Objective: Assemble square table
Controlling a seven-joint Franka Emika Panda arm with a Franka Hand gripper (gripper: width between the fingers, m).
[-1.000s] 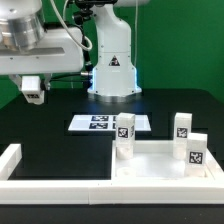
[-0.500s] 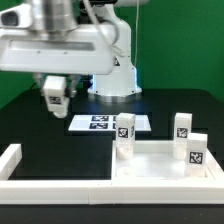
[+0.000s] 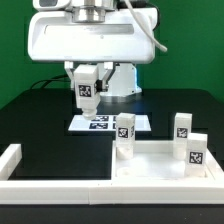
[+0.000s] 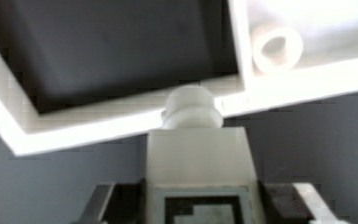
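Observation:
My gripper (image 3: 88,97) is shut on a white tagged leg (image 3: 87,90) and holds it in the air near the front border rail. In the wrist view the leg (image 4: 197,150) sits between the two fingers of the gripper (image 4: 211,205), its round peg end pointing away. The white square tabletop (image 3: 155,168) lies at the front on the exterior view's right. Three legs stand upright on it: one (image 3: 125,133) at its far-left corner, two (image 3: 182,127) (image 3: 195,152) on the right. The wrist view shows a tabletop corner hole (image 4: 279,45).
A long white border rail (image 3: 40,178) runs along the table's front and turns up at the exterior view's left; it also shows in the wrist view (image 4: 78,132). The robot base (image 3: 118,80) stands at the back behind the marker board.
The arm has swung from the exterior view's left toward the middle, carrying the leg with it. The tabletop and the three standing legs have not moved.

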